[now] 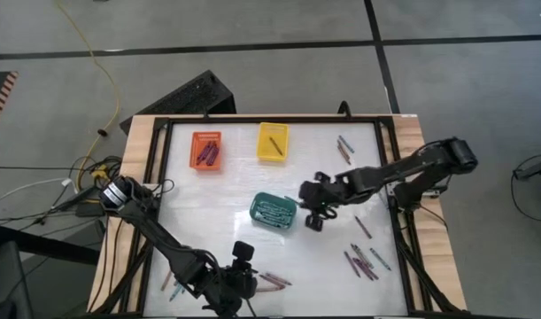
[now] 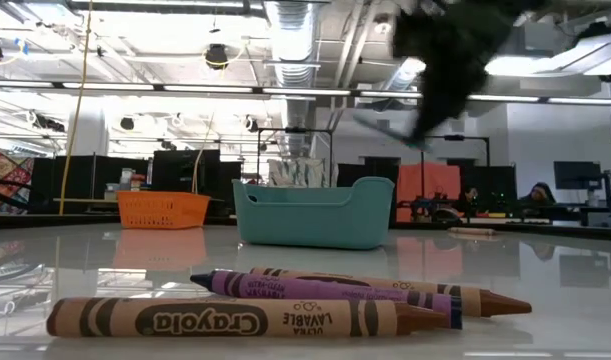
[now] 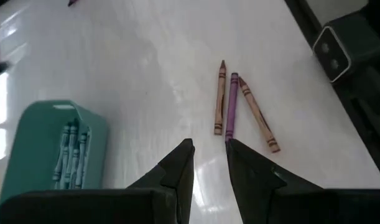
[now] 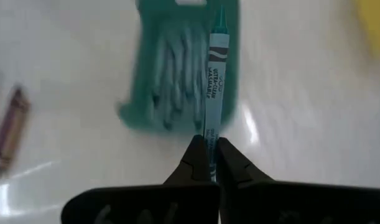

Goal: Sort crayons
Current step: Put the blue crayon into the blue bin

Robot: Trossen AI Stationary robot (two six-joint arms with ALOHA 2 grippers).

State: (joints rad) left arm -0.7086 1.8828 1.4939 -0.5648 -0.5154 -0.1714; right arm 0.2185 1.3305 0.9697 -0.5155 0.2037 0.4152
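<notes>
Crayon (image 4: 213, 81), teal, paper-wrapped, is pinched at one end by your right gripper (image 4: 207, 157), fingers pressed onto its label, above the table just beside the teal bin (image 1: 274, 211) that already holds matching sticks. Judge it light, stiff and brittle: a thin wax cylinder with a matte paper sleeve gives fair friction, yet held by its end it can pivot or snap, so a mid-length grip across the label would serve you better. Your left gripper (image 3: 209, 163) hangs part-spread and empty near the front edge, pointing at three loose crayons (image 3: 234, 102), two brown and one purple, lying side by side and nearly touching on the table (image 1: 226, 190), whose glossy white top lets round sticks roll. More crayons (image 1: 363, 259) lie scattered at the right. Orange bin (image 1: 206, 151) and yellow bin (image 1: 272, 142), ribbed plastic with low walls, stand at the far side.
</notes>
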